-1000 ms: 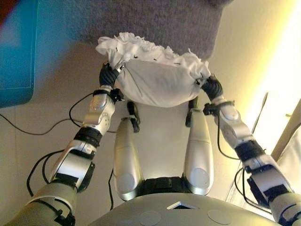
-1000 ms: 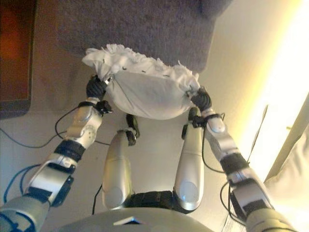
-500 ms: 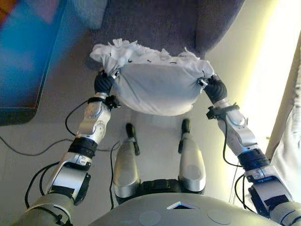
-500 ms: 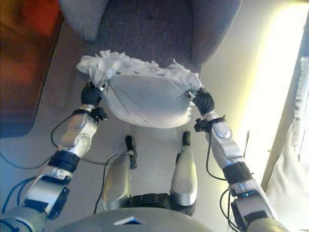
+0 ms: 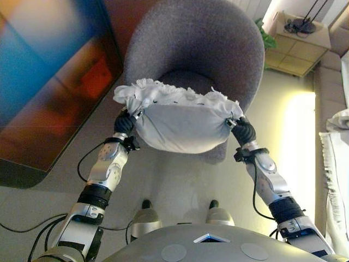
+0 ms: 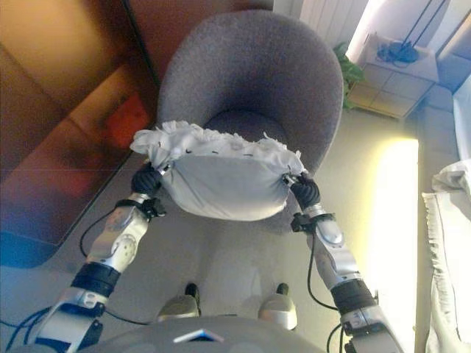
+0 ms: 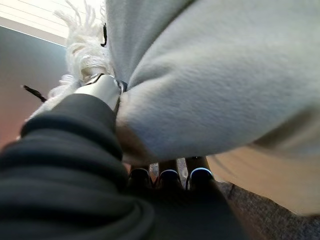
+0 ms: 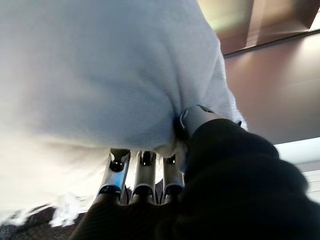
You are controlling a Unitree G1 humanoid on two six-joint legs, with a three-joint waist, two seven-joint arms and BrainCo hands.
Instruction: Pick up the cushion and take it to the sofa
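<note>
Fingers (image 7: 167, 176) of the left hand (image 5: 125, 123) and right hand (image 5: 243, 131) curl into opposite ends of a white fringed fabric cushion (image 5: 180, 122), holding it aloft before a rounded grey upholstered armchair (image 5: 196, 46).

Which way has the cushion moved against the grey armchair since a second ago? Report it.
Up, though the whole view shifted. The cushion, gripped by left hand and right hand, overlaps the armchair front then and now.
</note>
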